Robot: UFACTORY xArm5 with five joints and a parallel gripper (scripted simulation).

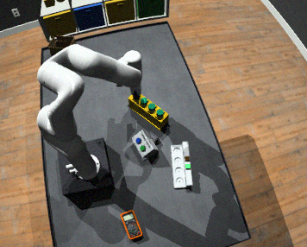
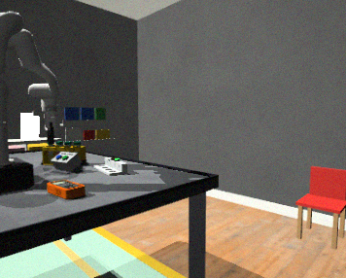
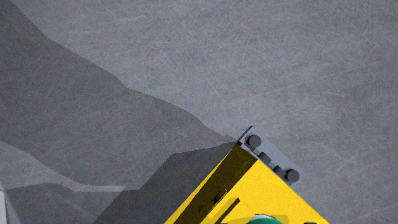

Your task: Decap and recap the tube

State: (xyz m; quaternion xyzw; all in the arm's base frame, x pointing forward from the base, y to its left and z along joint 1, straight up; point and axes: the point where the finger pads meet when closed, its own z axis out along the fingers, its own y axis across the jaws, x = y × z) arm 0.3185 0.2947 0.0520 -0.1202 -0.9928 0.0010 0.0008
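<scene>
The yellow decapping station (image 1: 147, 110) sits mid-mat, with three green caps (image 1: 152, 106) showing. My gripper (image 1: 135, 96) stands upright over the station's far-left end and is shut on the cap of the end tube, tube 1, which the fingers hide. In the wrist view I see only the station's corner (image 3: 250, 190) and the rim of a green cap (image 3: 265, 219) at the bottom edge. The white cap tray (image 1: 181, 166) lies to the right, its nests look empty, and its green lamp (image 1: 187, 165) is lit. The key housing (image 1: 144, 144) carries the blue key (image 1: 138, 140) and the green key (image 1: 142, 148).
An orange multimeter (image 1: 131, 224) lies near the mat's front edge. Coloured bins (image 1: 103, 13) and a brown box (image 1: 60, 43) stand at the back. The arm's black base (image 1: 86, 173) is at the left. A red chair (image 2: 323, 196) stands off the table.
</scene>
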